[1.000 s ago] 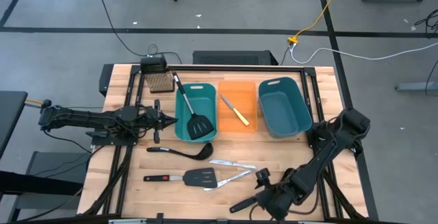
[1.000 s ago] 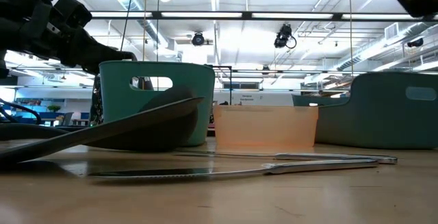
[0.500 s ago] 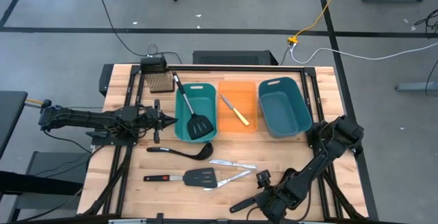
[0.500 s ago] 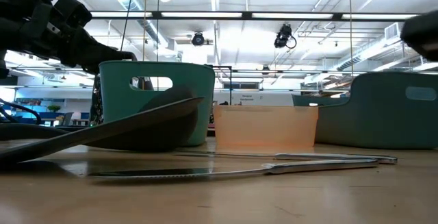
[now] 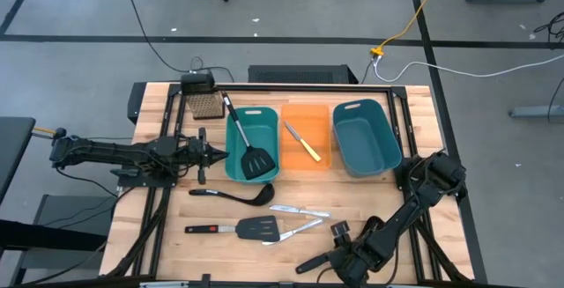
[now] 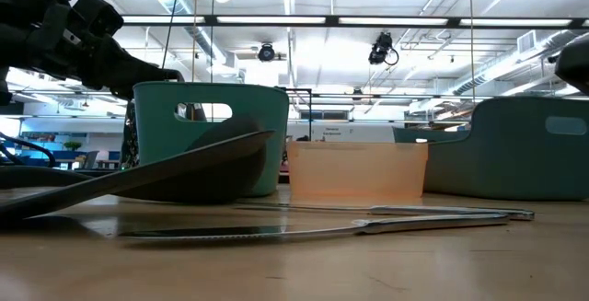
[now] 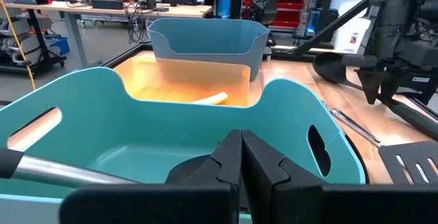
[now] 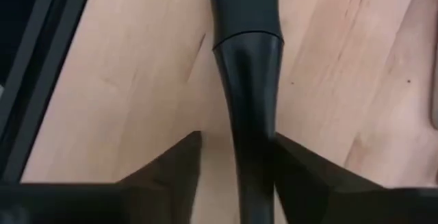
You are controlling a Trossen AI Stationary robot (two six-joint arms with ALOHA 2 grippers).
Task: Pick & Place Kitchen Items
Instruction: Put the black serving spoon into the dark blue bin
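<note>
— While your right pincer (image 8: 236,157) sits low at the tabletop's (image 5: 352,204) near edge, what is there?

— A black handle lies between your spread fingers (image 8: 171,166) — not yet pinched.

— And the left pincer (image 7: 239,159)?

— Pressed together, beside the teal bin (image 5: 240,129) holding a spatula (image 5: 256,158).

No legible text, label, brand, number or sign appears in any view. The low view shows small signs in the room behind the table, but their lettering cannot be read. The left wrist view shows a white container in the background room with markings that cannot be made out.
</note>
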